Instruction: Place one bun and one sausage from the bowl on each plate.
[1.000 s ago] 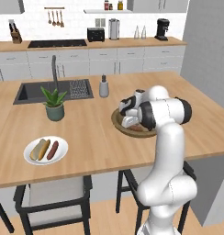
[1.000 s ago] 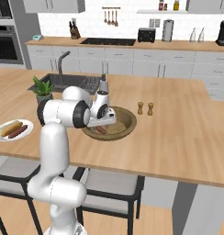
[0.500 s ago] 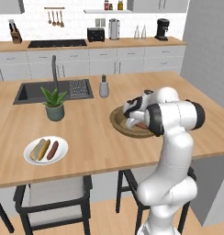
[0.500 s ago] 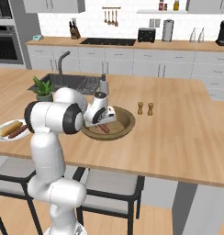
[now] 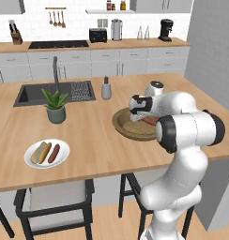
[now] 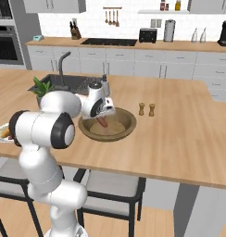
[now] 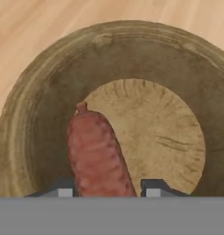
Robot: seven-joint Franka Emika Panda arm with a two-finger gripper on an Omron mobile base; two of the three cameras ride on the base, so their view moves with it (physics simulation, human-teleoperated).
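The sausage (image 7: 99, 153) is between the two dark finger tips, with its far end pointing out over the floor of the bowl (image 7: 31, 114); in the right base view it hangs red under the hand, just above the wooden bowl (image 6: 127, 121) on the island counter (image 6: 189, 139). The gripper (image 7: 106, 189) has its jaws narrow and closed on the sausage, one tip on each side of it. I judge that the step in hand is to carry this sausage out of the bowl to a plate. To do it well, the arm should lift straight up first until the sausage is clear of the rim, because a sideways move too early could knock it against the wall of the bowl. The plate (image 5: 62, 159) near the front left of the counter already has a bun (image 5: 40, 152) and a sausage, so this one should go to another plate. The potted plant (image 5: 56, 106) is near the way to that side.
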